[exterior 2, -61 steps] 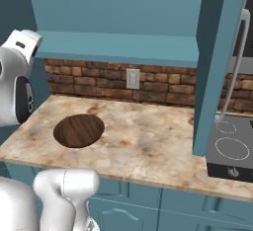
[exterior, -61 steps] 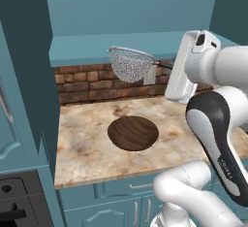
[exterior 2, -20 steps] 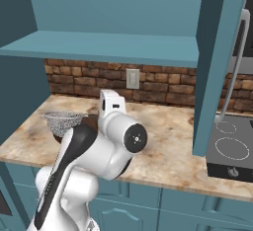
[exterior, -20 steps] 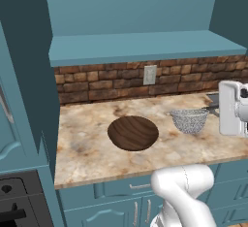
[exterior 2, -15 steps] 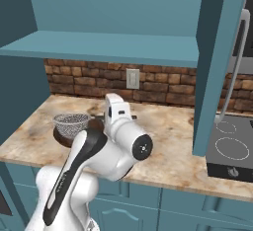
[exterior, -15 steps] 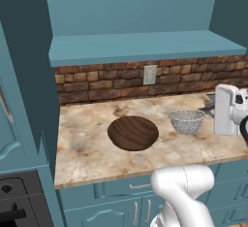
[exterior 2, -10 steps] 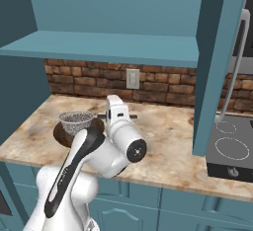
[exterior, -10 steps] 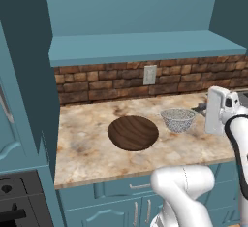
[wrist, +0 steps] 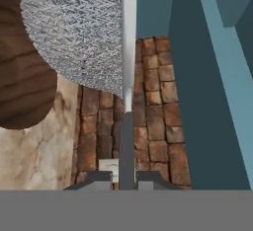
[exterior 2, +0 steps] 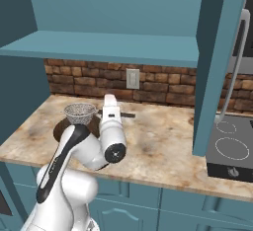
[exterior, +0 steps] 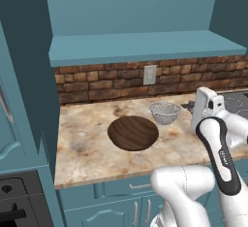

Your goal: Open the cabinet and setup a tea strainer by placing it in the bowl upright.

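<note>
Hand (wrist: 126, 178) clenched on tea strainer (exterior: 164, 112) handle. Over last second you carry strainer from hand's far side toward bowl (exterior: 133, 132); basket now near rim, above surface (exterior: 87, 148). Lowering in remains.

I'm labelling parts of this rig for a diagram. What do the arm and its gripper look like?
The arm is built of glossy white rounded segments, with black bands and caps at the joints; one round black cap faces the right base camera. The hand is a white boxy block. The gripper has two small dark grey finger tips. No cables are visible, but there is lettering on a black band.
</note>
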Tool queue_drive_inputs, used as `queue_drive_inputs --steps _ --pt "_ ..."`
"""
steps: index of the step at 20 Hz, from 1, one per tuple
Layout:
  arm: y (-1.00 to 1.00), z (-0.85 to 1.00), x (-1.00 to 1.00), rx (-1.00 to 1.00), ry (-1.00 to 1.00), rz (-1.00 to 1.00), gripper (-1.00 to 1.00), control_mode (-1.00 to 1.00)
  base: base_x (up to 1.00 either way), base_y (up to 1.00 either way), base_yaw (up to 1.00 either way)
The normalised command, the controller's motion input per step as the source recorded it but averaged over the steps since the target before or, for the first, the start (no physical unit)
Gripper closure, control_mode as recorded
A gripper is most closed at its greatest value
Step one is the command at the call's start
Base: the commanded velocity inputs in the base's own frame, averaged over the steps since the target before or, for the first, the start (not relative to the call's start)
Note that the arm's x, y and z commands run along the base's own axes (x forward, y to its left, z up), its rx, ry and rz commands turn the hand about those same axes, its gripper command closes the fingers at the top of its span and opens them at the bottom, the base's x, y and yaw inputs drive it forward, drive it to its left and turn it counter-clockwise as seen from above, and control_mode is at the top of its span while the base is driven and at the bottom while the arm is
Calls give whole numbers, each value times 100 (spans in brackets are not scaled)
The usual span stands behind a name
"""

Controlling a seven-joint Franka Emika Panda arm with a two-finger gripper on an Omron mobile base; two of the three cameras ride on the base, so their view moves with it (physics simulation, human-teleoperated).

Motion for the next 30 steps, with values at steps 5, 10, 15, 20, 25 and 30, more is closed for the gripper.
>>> queue_drive_inputs --steps 5,10,15,20,25,30 --pt "1 -50 19 0 -33 -6 100 -100 0 0 0" --pt "6 -31 13 -7 -24 9 100 -100 0 0 0" --pt "30 -4 28 -20 -6 20 100 -100 0 0 0" --pt "27 0 47 -22 18 25 100 -100 0 0 0" --pt "9 -1 22 -8 14 16 100 -100 0 0 0" --pt "3 -23 19 7 -18 4 100 -100 0 0 0"
